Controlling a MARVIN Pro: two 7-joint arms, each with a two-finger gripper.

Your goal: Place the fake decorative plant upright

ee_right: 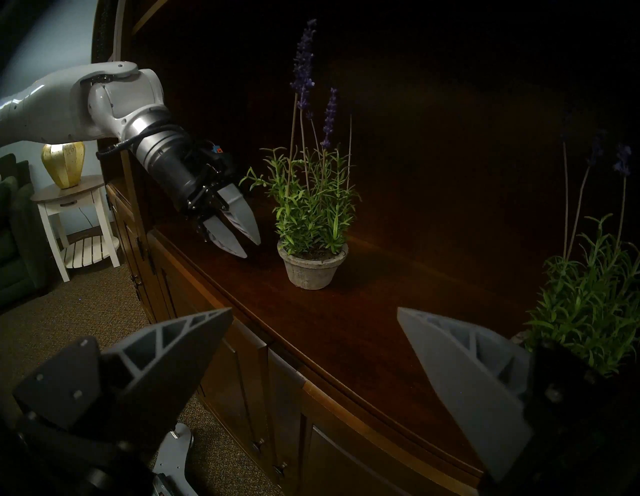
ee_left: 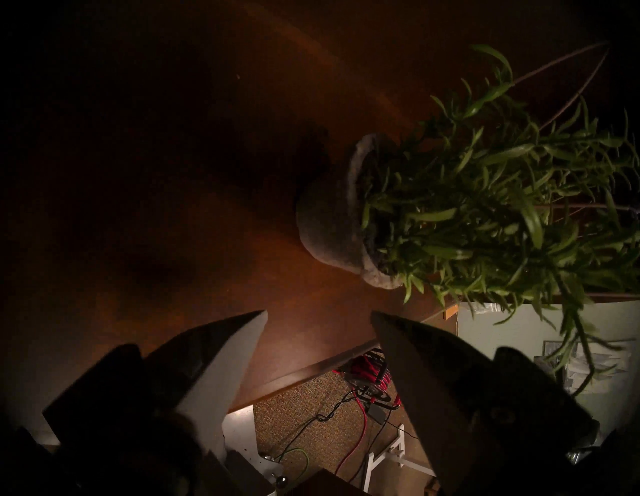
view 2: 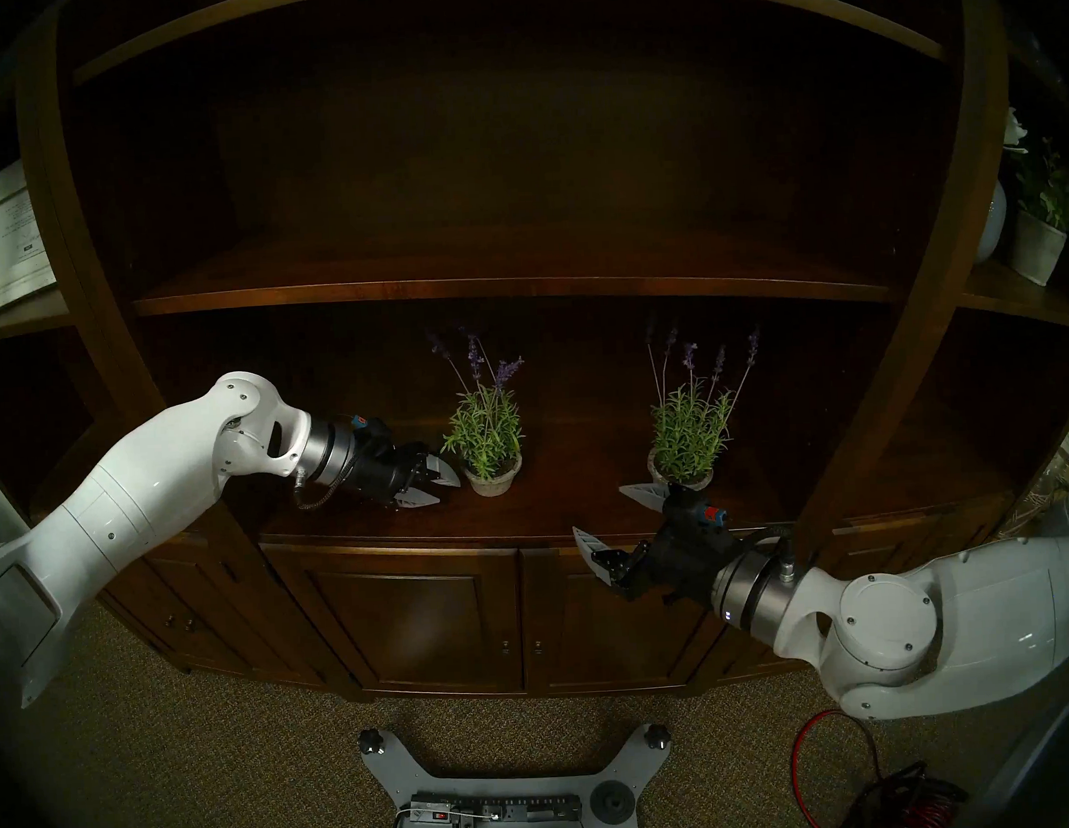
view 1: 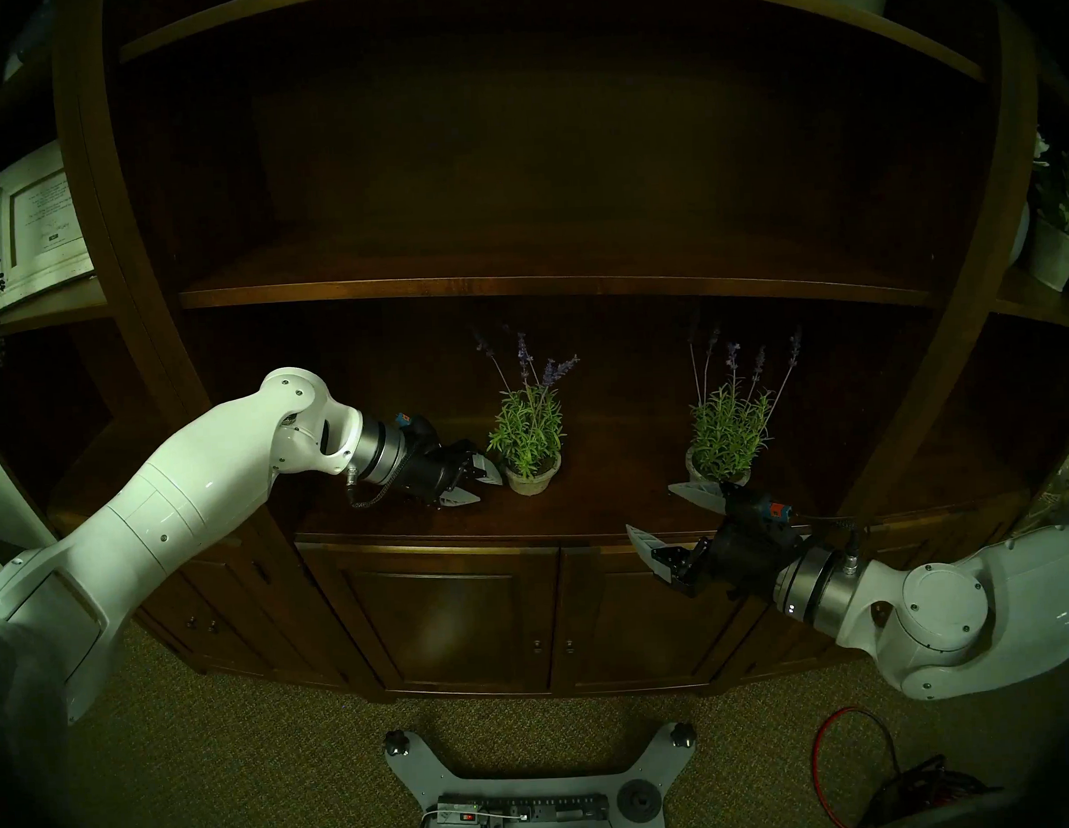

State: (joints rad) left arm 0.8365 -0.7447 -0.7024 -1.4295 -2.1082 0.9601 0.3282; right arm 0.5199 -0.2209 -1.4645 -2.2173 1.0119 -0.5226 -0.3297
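left plant point(view 1: 528, 440) upright on shelf point(view 1: 609, 499), left gripper point(view 1: 479, 485) parted beside it.

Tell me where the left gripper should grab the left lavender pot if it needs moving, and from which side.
Grip the left lavender pot by its grey wall, below the rim. Come in level from the robot's left, where the open left gripper already sits beside it, apart. The pot stands upright and tapers downward, so a grip just under the rim probably holds best. Foliage overhangs the top, ruling out a top-down grasp.
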